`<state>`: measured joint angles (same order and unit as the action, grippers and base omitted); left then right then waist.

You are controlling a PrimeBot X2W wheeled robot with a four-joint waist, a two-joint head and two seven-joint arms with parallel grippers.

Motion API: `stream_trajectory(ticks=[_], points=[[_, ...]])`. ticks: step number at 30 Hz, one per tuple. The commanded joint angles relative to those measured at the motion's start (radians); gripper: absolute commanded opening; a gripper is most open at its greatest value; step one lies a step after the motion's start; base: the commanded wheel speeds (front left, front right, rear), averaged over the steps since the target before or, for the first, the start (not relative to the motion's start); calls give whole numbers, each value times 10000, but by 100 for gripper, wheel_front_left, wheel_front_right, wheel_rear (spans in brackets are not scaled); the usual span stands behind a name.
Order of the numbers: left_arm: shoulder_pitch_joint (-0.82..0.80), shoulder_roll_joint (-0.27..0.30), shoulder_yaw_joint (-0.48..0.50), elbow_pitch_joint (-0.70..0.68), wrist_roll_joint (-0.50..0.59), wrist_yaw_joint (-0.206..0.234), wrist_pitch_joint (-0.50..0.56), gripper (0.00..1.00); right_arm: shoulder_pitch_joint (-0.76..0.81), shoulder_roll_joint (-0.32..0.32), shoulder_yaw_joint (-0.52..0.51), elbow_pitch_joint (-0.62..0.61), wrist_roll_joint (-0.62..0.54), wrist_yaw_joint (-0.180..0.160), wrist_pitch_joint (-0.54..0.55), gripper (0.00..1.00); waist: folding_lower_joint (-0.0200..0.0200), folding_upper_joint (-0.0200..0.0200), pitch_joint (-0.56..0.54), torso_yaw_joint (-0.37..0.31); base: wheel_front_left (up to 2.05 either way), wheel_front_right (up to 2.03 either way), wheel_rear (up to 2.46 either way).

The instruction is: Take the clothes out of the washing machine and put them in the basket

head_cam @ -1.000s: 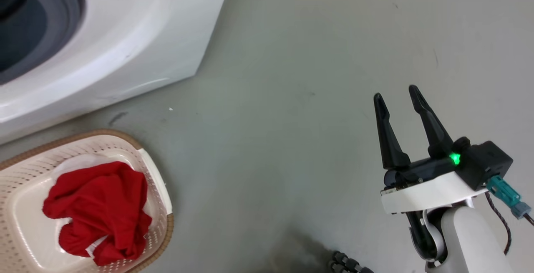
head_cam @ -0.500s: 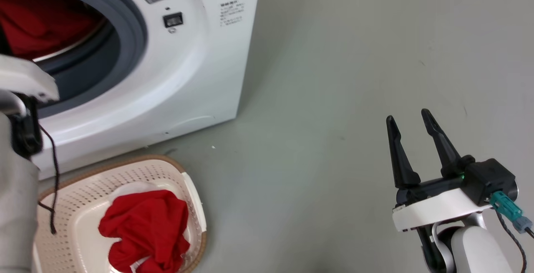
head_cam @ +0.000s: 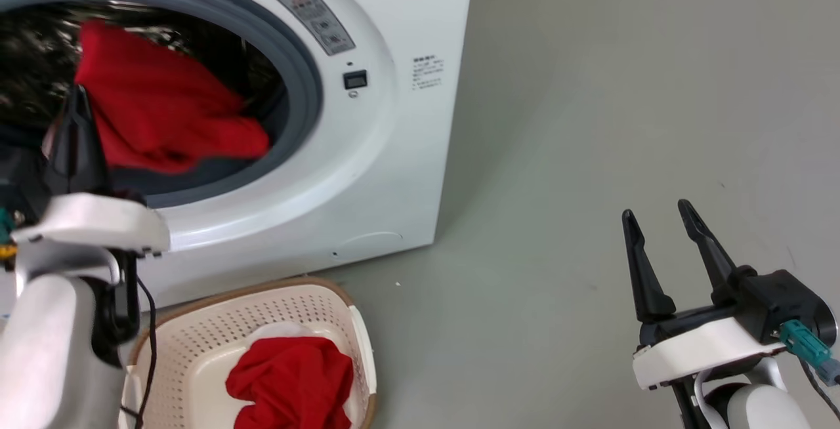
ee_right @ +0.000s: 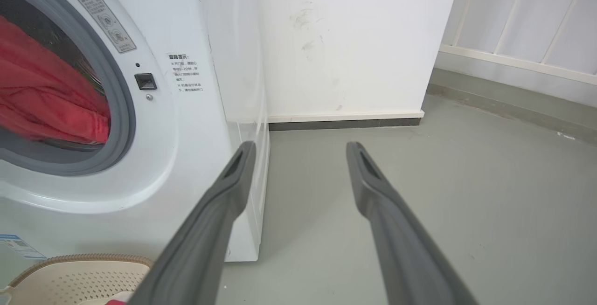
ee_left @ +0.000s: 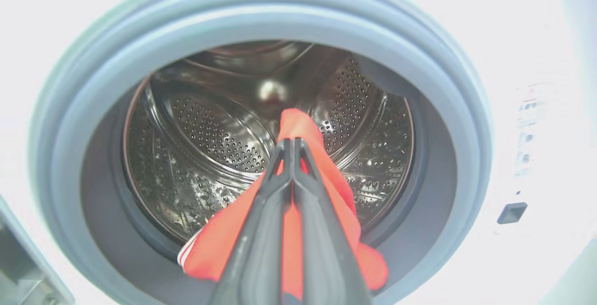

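The left gripper (ee_left: pixel 293 142), its two long dark fingers pressed tight together, pinches a bright red garment (ee_left: pixel 336 181) at the mouth of the white front-loading washing machine (head_cam: pixel 394 153). The soft cloth rises to a peak in front of the glossy perforated steel drum (ee_left: pixel 210 132), and its lower folds reach the smooth grey rubber ring (head_cam: pixel 308 88). On the front panel are a grey sticker with a red warning triangle (head_cam: pixel 318 19), a small dark rectangular slot (head_cam: pixel 355 79) and a block of small print (head_cam: pixel 428 73), too fine to read. Just in front of the machine stands a cream plastic basket (head_cam: pixel 216 324) with perforated walls and a brown woven-look rim. It holds a second red garment (head_cam: pixel 292 376), crumpled, with white fabric at its top. The pale left forearm (head_cam: pixel 46 350) is beside the basket's left side. The right gripper (head_cam: pixel 654 209) hangs spread and empty over the grey-green floor (head_cam: pixel 590 88), well apart from the machine. Behind it are a white wall (ee_right: pixel 350 39) and dark skirting (ee_right: pixel 345 124).
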<state>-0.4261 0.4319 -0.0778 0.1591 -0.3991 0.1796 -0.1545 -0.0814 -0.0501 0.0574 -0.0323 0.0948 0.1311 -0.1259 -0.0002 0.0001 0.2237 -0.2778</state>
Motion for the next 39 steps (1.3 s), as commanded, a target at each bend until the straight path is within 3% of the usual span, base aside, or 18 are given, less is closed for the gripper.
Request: stream_trajectory(ticks=[1, 11, 19, 28, 39], points=[[495, -36, 4, -475, 27, 148, 106, 0, 198, -1, -27, -113, -49, -7, 105, 100, 2, -1, -468, 362, 0, 0, 0], [2998, -261, -221, -3243, 199, 940, 620, 0, 929, -1, -401, -696, -358, -7, 623, 100, 2, -1, -1193, 1189, 0, 0, 0], [4293, -343, -547, -3991, 169, 1162, 1094, 0, 1236, 0, -360, -1013, -506, -7, 982, 100, 2, -1, -1578, 1753, 0, 0, 0], [5152, -1263, -901, -2331, -626, 969, 641, 0, 1151, -1, -226, -1281, -525, -7, 1085, 100, 2, -1, -1212, 1954, 0, 0, 0], [3776, -1960, -890, 644, -977, 211, -785, 0, 504, -1, -60, -1402, -598, -7, 1039, 100, 2, -1, 171, 1641, 0, 0, 0]])
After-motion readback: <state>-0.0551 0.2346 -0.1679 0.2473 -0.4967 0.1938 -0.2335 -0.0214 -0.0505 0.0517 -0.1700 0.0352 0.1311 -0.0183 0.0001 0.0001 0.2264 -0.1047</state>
